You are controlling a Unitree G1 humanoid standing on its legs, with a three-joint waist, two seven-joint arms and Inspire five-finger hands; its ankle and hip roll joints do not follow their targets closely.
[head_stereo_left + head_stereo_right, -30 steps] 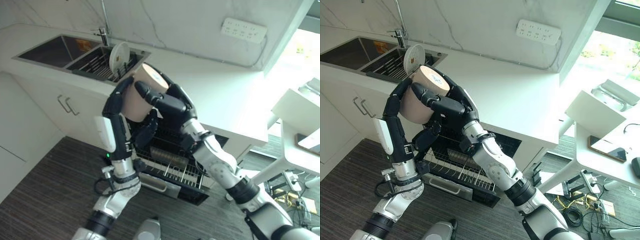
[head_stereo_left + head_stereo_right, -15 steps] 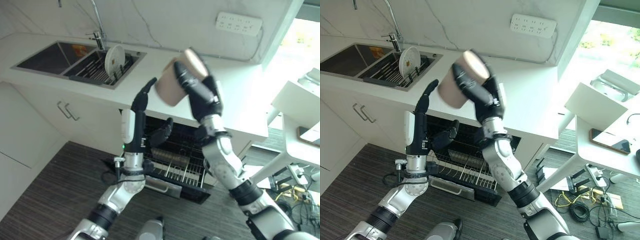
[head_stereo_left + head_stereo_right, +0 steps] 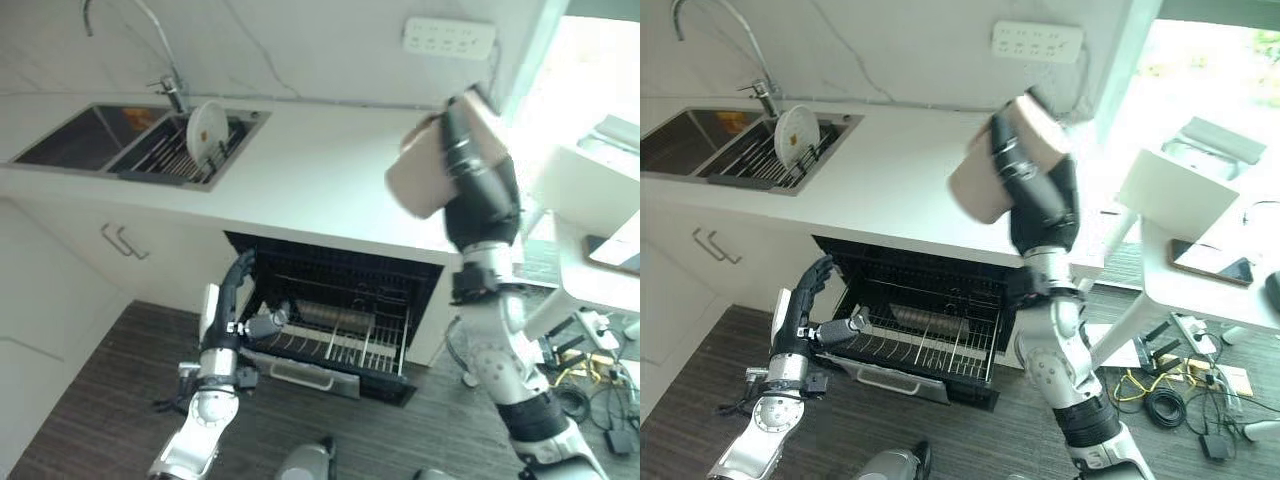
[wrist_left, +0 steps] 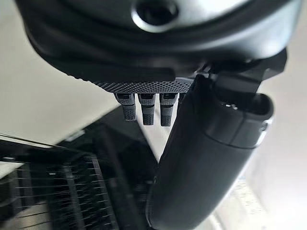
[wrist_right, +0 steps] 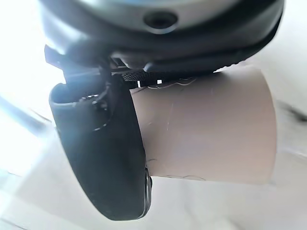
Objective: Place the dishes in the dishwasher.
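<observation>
A beige cup (image 3: 425,180) is held high over the white counter (image 3: 320,170), with my right hand (image 3: 478,185) shut round it. In the right wrist view the thumb (image 5: 105,153) wraps the cup (image 5: 211,129) on its side. Below the counter the dishwasher (image 3: 335,300) stands open, its wire rack (image 3: 925,340) pulled out. My left hand (image 3: 232,300) hangs low at the rack's left front corner, fingers (image 4: 146,108) straight and holding nothing. A white plate (image 3: 206,126) stands upright in the sink's drying rack.
The sink (image 3: 95,135) and tap (image 3: 170,85) lie at the counter's far left. Cabinet doors with handles (image 3: 118,240) sit below the sink. A white table (image 3: 1200,290) with a phone on it stands to the right. The floor is dark grey and streaked.
The left hand let go of the cup and dropped to the dishwasher rack's front. The right hand carried the cup up and to the right, alone. The camera view has shifted too.
</observation>
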